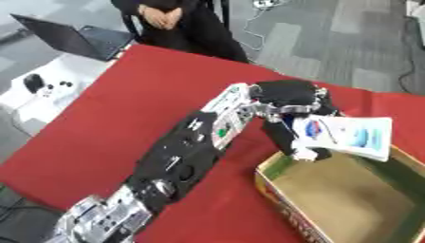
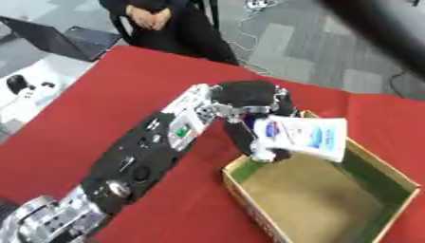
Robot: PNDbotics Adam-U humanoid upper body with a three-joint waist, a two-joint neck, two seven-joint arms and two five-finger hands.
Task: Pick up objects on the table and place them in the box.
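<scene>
A white tube with blue print [image 2: 307, 135], with a cap at its upper left end, hangs tilted above the far-left corner of the open cardboard box [image 2: 378, 166], clear of the box floor, its broad flat end pointing right over the box's far rim. The left hand [image 2: 249, 102] holds it: dark fingers are curled round the capped end and the tube's left part, so the tube is pinched in the hand and not resting on anything. The box sits on the desk [image 1: 149, 90], which is covered in red cloth, toward its right side; its inside is plain brown with greenish inner walls, and its outer near wall shows red and yellow print. The black and silver left arm [image 1: 187, 156] runs from the lower left corner diagonally up to the hand. The right hand does not show in either view. Beyond the desk's far left edge lie an open laptop [image 1: 70, 38] and a white surface with small dark things [image 1: 37, 85] on it.
</scene>
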